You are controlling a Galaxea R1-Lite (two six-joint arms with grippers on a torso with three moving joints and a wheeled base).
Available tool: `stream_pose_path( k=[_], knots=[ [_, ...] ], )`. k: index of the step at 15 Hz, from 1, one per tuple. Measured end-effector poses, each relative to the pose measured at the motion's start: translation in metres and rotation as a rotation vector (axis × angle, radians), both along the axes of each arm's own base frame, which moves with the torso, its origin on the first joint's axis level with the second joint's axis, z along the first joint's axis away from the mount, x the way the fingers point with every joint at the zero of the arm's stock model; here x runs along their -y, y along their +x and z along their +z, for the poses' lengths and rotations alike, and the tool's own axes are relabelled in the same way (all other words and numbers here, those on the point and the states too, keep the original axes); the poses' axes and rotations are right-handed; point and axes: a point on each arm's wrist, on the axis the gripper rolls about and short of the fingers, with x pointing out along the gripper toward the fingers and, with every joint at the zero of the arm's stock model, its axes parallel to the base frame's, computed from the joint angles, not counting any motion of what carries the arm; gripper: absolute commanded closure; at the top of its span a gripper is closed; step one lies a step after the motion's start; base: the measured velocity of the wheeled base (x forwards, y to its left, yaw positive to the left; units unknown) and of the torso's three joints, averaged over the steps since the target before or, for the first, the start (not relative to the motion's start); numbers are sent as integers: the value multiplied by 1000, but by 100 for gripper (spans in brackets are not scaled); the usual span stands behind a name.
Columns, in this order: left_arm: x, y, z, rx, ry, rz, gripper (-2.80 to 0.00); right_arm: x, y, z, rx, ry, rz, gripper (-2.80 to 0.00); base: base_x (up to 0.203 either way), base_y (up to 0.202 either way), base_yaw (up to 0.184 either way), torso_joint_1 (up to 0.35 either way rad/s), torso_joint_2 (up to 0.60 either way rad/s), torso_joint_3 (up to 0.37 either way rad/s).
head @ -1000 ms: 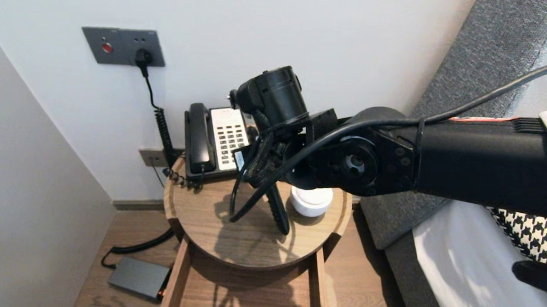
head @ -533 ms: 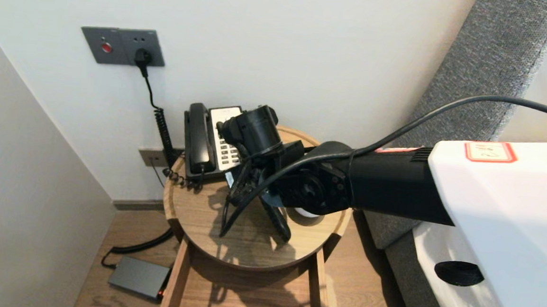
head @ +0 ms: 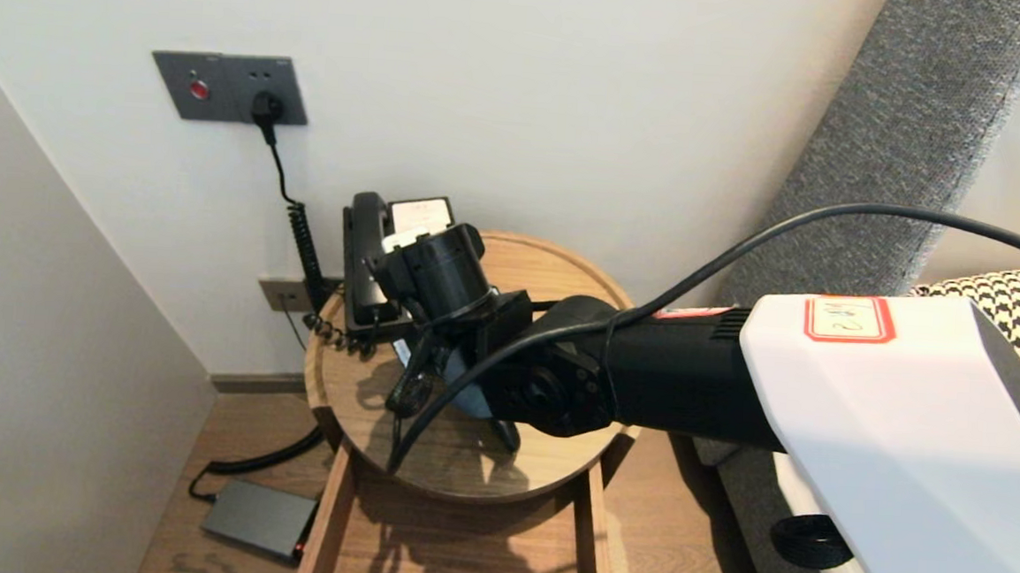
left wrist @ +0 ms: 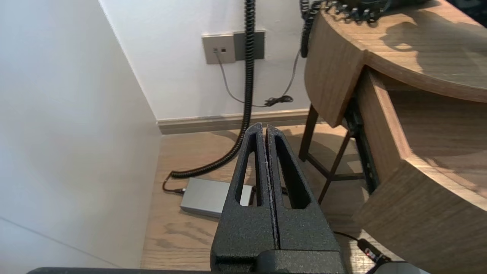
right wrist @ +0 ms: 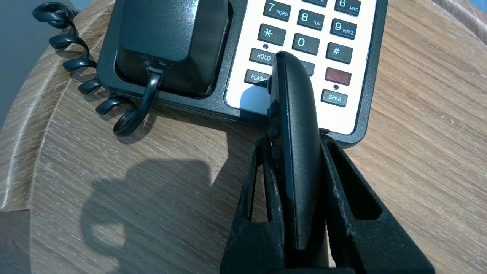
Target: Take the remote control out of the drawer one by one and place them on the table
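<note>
Black remote point(right wrist: 295, 95) stands on edge in the right gripper point(right wrist: 295, 144), whose jaws are closed narrowly across its thin body, probably so that it cannot twist. It hangs close above the table point(right wrist: 152, 190), its tip pointing at the telephone point(right wrist: 243, 38). The left gripper point(left wrist: 266, 129), fully closed and empty, is parked low beside the table.

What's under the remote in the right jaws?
The phone keypad shows beneath the tip of the remote, and wooden tabletop beneath the rest. One key beside HOLD is mostly covered.
</note>
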Motion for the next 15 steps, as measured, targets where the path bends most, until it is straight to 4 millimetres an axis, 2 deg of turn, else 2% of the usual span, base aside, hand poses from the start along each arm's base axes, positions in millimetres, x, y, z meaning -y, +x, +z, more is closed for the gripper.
stream_pose_path(
  k=[7,12,15],
  knots=[
    [0,0,0,0,0,0,0,-2,-5,6,19,-6,6,-280,0,0,0,0,0,0],
    [0,0,0,0,0,-1,0,7,-13,30,56,22,6,-280,0,0,0,0,0,0],
    [0,0,0,0,0,0,0,19,-17,52,98,28,-24,-280,0,0,0,0,0,0]
  ],
)
